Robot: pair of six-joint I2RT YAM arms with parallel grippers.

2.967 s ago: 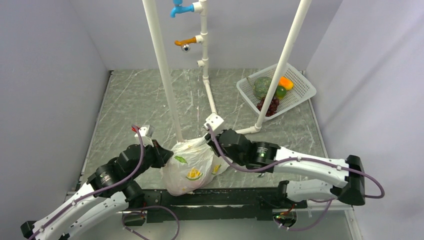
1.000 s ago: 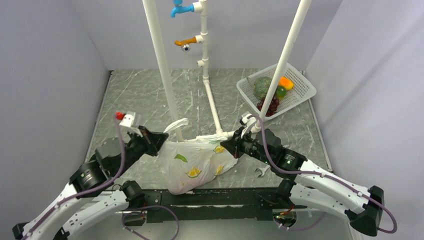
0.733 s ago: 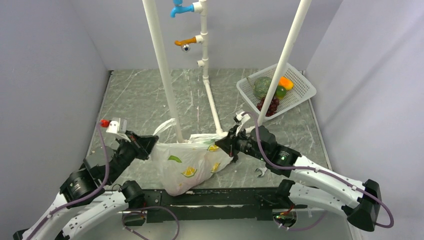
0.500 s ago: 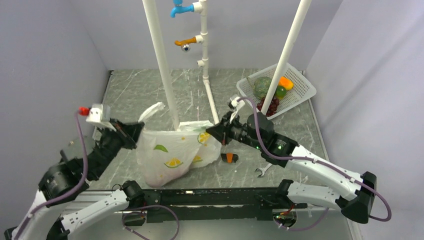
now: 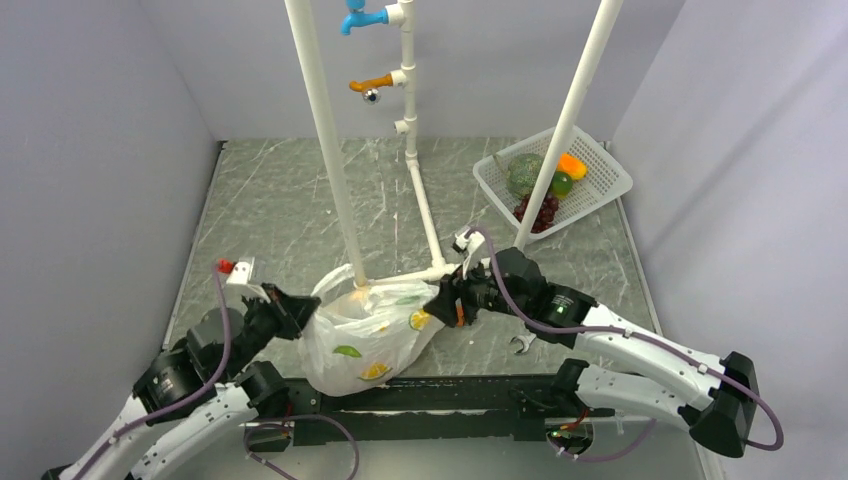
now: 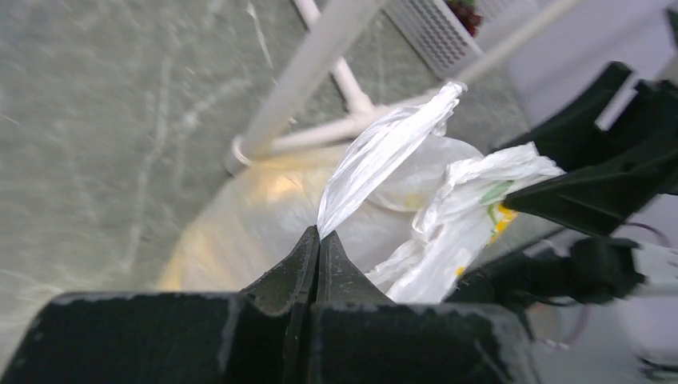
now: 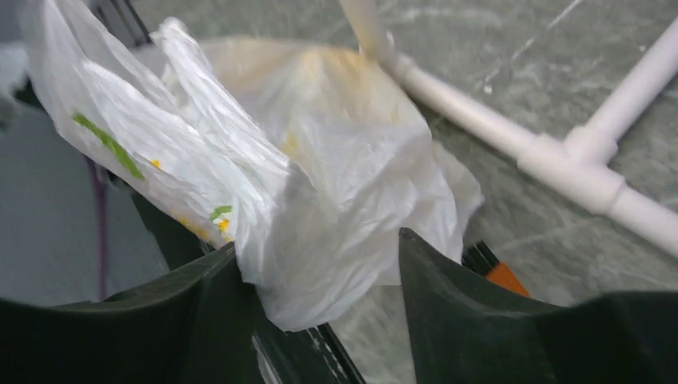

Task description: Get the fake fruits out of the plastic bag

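Top view: counted 1 plastic bag (image 5: 365, 335) on desk (image 5: 270, 200), between 2 tools, at foot of 1 PVC post (image 5: 335, 170); 1 white basket (image 5: 603, 165) well apart, far right.
Left wrist: found left tool (image 6: 318, 240) pinched together on 1 bag handle (image 6: 384, 152).
Right wrist: found right tool (image 7: 318, 244) jaws apart, bag fold between; fake fruits (image 7: 336, 68) only a yellow tint through film, count unreadable.

Open tabletop (image 5: 265, 210) lies from 10 to 11 o'clock of the plastic bag (image 5: 365, 335); a white pipe post (image 5: 329, 150) stands at its 12, low pipes (image 5: 425, 215) run toward 1, and the basket (image 5: 605, 175) fills 2 o'clock
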